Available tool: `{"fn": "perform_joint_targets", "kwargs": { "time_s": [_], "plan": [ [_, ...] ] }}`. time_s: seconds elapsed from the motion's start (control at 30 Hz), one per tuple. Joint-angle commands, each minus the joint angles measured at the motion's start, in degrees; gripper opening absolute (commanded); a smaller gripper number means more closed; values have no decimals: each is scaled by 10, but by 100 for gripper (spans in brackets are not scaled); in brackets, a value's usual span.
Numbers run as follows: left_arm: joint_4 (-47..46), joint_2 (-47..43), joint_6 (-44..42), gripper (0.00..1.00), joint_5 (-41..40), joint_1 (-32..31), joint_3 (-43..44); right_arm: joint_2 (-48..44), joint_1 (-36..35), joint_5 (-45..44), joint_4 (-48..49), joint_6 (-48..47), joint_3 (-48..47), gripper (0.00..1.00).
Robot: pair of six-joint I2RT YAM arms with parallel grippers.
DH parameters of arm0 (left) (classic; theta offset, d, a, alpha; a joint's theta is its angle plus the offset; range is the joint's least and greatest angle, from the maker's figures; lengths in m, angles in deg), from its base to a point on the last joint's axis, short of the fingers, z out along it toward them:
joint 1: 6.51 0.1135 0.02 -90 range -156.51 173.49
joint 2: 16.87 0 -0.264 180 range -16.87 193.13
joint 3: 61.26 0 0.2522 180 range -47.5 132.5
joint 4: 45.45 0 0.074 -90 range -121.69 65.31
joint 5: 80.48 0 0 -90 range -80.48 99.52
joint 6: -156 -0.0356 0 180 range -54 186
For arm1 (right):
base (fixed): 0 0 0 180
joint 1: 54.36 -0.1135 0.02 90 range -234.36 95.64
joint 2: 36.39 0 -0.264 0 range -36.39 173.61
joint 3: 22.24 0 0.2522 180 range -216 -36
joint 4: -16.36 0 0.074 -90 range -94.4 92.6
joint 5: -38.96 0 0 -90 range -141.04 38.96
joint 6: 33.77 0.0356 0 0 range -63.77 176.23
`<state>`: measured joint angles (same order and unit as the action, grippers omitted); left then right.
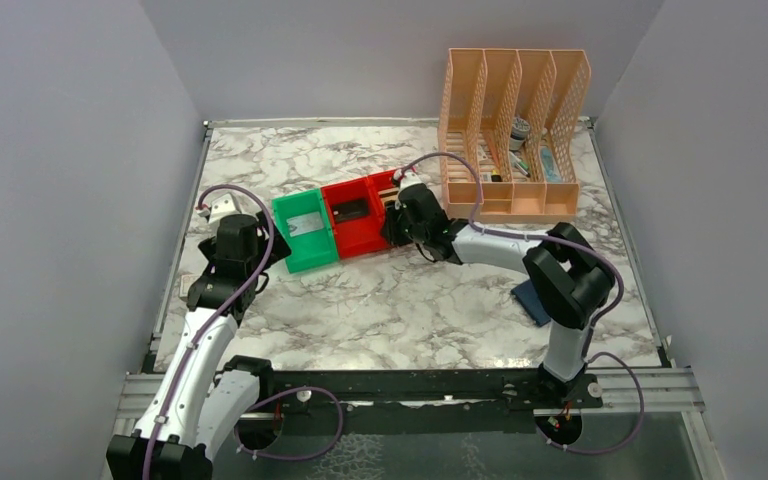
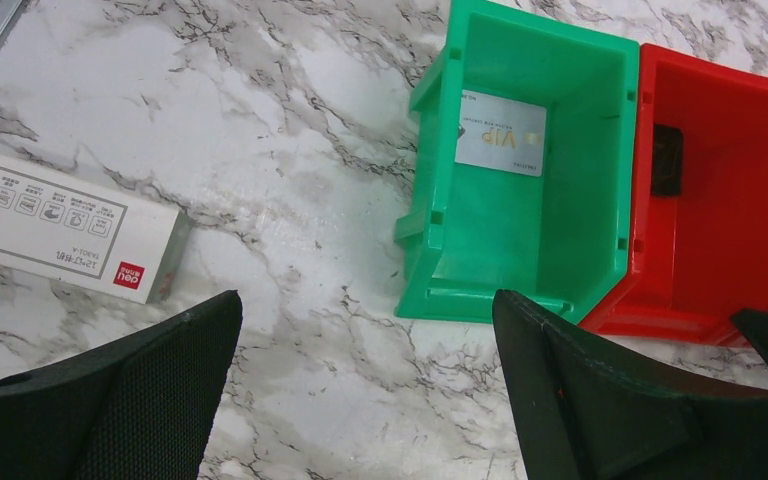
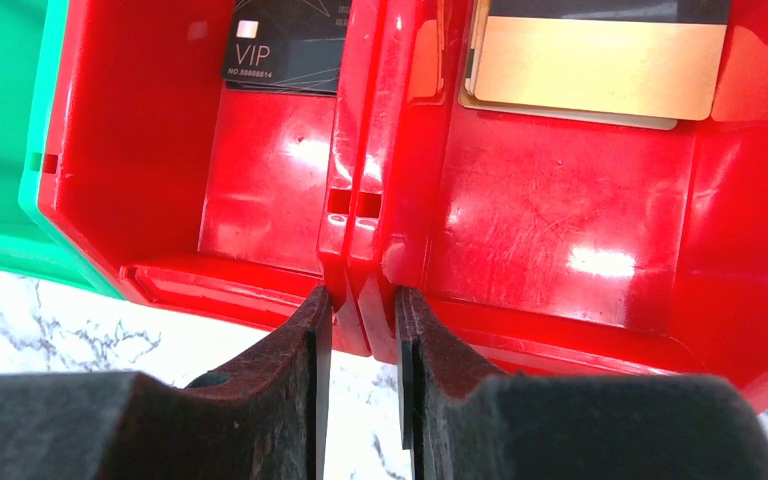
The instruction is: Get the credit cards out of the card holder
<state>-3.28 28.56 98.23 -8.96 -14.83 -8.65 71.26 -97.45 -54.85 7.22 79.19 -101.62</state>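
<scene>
Marble table (image 1: 380, 300): cards out in 3 bins: white card (image 2: 501, 133) in green bin (image 2: 430, 215), black card (image 3: 285, 50) in red bin (image 3: 270, 160), gold card (image 3: 595, 65) stacked with others in 2nd red bin (image 3: 560, 220). Card holder (image 1: 530, 300) lies nr right edge, half hidden by arm; leftovers inside unclear. Left gripper (image 2: 367, 305) wide apart, right gripper (image 3: 362, 310) narrow gap, holding red bins' joined walls.

The left arm (image 1: 195, 350) and right arm (image 1: 490, 245), bolted to the black rail (image 1: 410, 385), have white link shells, bulky black joints and a lilac cable (image 1: 450, 158) looping along each. Farthest from that rail, the left gripper (image 2: 367, 300) has wedge-shaped black fingers with a fine mesh texture. The right gripper (image 3: 362, 295) has matte, grainy black ones.
</scene>
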Motion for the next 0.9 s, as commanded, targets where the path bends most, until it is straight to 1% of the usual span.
{"fn": "perform_joint_targets", "kwargs": {
  "time_s": [0.0,0.17,0.47,0.57,0.63,0.73,0.83,0.87],
  "plan": [
    [-3,-1,-2,99,12,3,-5,-31,-16,-4,-15,52,49,18],
    [-4,6,-2,99,20,3,-5,-63,-20,9,-56,83,76,18],
    [-5,15,-4,99,32,3,-5,-114,-22,13,-103,94,111,18],
    [-5,23,-5,99,38,3,-3,-129,-22,0,-111,105,131,18],
    [-6,27,-7,99,44,3,-2,-140,-22,-26,-126,113,139,18],
    [-6,31,-7,99,51,3,-2,-157,-21,-51,-125,103,157,18],
    [-8,32,-8,99,57,3,-4,-170,-22,-41,-109,72,167,19],
    [-9,34,-8,99,60,3,-4,-171,-22,-35,-112,65,163,21]
  ]
}}
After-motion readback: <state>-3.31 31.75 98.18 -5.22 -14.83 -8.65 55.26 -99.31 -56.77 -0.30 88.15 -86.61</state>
